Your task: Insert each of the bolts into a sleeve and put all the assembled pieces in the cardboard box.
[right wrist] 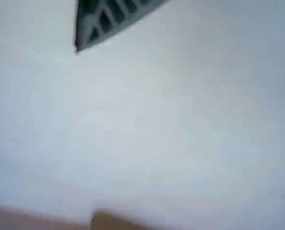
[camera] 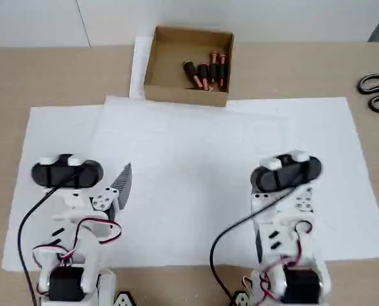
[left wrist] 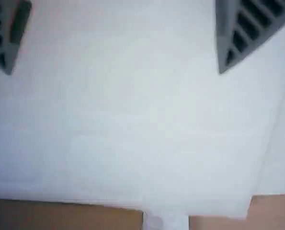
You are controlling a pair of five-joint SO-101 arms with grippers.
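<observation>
The cardboard box (camera: 184,94) stands at the back middle of the table. Inside it lie several copper bolts in black sleeves (camera: 205,71), side by side. My left arm is folded low at the front left. Its gripper (left wrist: 113,72) is open over bare white paper, with nothing between the two grey fingers (left wrist: 245,33). One of those fingers (camera: 122,183) sticks out beside the arm in the high view. My right arm (camera: 285,175) is folded low at the front right, and a grey part of its gripper (right wrist: 106,21) hangs over the paper.
A large white paper sheet (camera: 195,166) covers the middle of the wooden table (camera: 49,70). Black scissors (camera: 377,92) lie at the far right edge. Cables run from both arm bases at the front edge.
</observation>
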